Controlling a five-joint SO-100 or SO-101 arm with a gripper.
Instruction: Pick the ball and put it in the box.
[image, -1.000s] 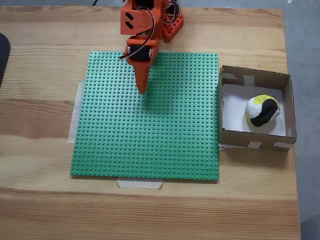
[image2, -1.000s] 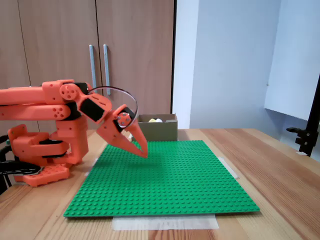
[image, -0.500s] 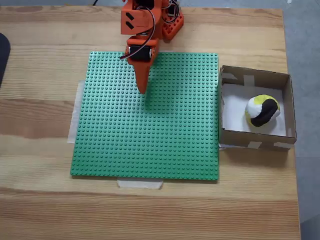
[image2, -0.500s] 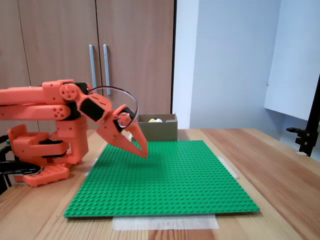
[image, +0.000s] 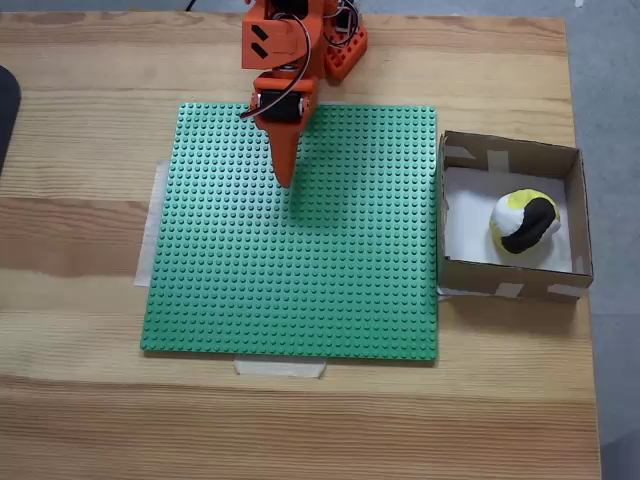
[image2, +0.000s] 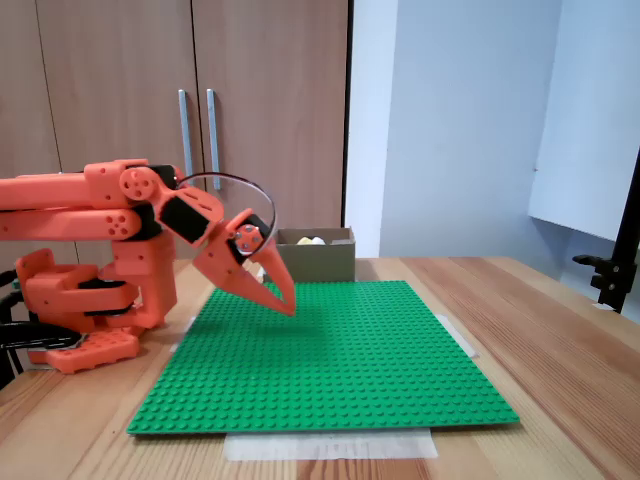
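The yellow, white and black ball (image: 524, 222) lies inside the brown cardboard box (image: 462, 267) at the right of the table; its top peeks over the box (image2: 330, 260) wall as a pale ball (image2: 314, 240) in a fixed view from the side. My orange gripper (image: 286, 180) hangs over the far part of the green studded plate, well left of the box. In the side view the gripper (image2: 289, 306) points down at a slant just above the plate, its fingers together with nothing between them.
A green studded baseplate (image: 300, 290) is taped to the wooden table. The arm's orange base (image2: 85, 300) stands behind the plate. A dark object (image: 6, 110) pokes in at the left edge. Cupboard doors stand behind the table.
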